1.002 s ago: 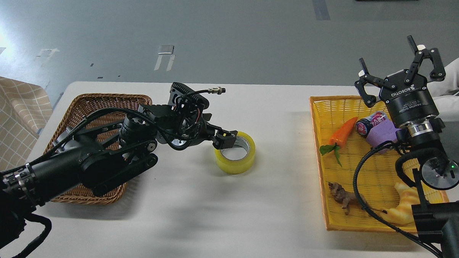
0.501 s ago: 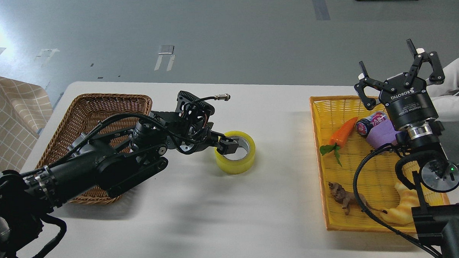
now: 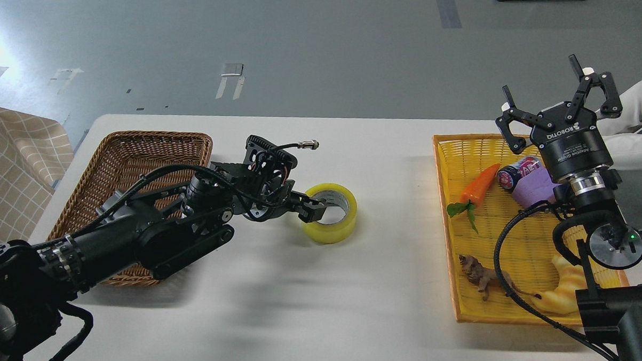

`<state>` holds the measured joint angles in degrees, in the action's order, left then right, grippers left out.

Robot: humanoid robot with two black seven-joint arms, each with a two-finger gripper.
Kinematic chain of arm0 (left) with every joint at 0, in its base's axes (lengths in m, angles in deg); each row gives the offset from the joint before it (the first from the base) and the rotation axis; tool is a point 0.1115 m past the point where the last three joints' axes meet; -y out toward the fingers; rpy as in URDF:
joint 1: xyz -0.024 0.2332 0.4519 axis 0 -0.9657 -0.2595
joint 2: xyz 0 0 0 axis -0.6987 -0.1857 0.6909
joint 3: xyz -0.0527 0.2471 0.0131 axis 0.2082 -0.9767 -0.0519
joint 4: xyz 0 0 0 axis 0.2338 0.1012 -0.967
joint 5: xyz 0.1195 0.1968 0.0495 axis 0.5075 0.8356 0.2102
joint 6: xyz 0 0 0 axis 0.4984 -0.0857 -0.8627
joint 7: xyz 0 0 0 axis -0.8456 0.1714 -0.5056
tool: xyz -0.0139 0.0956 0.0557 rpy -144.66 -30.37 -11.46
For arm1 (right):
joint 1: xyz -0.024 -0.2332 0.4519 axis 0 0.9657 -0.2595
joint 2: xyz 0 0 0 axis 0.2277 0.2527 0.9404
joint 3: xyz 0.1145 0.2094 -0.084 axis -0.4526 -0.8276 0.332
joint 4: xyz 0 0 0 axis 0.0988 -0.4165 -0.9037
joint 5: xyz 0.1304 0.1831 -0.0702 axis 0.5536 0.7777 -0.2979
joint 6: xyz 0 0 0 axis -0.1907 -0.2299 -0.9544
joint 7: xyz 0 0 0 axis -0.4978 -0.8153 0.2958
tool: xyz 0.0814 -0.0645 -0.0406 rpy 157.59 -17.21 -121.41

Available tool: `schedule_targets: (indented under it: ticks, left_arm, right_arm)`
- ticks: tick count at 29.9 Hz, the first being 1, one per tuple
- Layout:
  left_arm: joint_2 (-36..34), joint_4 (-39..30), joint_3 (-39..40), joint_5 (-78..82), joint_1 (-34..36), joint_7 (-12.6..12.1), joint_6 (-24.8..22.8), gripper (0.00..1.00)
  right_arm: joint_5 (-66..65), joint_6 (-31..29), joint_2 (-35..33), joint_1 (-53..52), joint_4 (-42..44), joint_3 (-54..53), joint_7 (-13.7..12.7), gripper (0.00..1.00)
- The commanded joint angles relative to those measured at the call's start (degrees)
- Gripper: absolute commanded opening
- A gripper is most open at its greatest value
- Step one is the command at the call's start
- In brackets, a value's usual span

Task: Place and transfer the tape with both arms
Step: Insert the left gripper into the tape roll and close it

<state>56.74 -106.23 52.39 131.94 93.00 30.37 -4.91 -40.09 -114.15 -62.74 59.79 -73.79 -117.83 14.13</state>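
Note:
The tape [image 3: 337,223], a glossy yellow roll with a grey-white core, lies flat on the white table [image 3: 325,308] near its middle. My left gripper [image 3: 314,208] reaches in from the left. One finger is inside the core and one is outside, and they close on the roll's left wall. The roll still rests on the table. My right gripper [image 3: 558,94] is open and empty. It points up and away above the far edge of the yellow tray [image 3: 453,283], far from the tape.
A brown wicker basket [image 3: 138,141] stands at the left, partly under my left arm. The yellow tray at the right holds a toy carrot [image 3: 478,183], a can [image 3: 515,175], a purple object [image 3: 535,190], a small animal figure [image 3: 482,276] and a yellow croissant toy [image 3: 562,295].
My left gripper has come down over the roll's left wall and its fingers have narrowed onto it. The tape has stayed in place. The right gripper has barely moved.

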Motion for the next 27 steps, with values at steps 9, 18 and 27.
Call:
schedule_targets:
  ticks: [9, 18, 27]
  left_arm:
    - [0.44, 0.7, -0.77, -0.02, 0.05, -0.01, 0.0, 0.53]
    - [1.23, 1.23, -0.86, -0.02, 0.14, 0.16, 0.0, 0.0]
    - [0.79, 0.44, -0.6, -0.37, 1.98, 0.96, 0.0, 0.0]
  right_arm:
    - [0.0, 0.0, 0.0, 0.0, 0.07, 0.0, 0.01, 0.99]
    - [0.0, 0.0, 0.0, 0.0, 0.07, 0.0, 0.02, 0.99]
    - [0.0, 0.0, 0.0, 0.0, -0.02, 0.0, 0.01, 0.99]
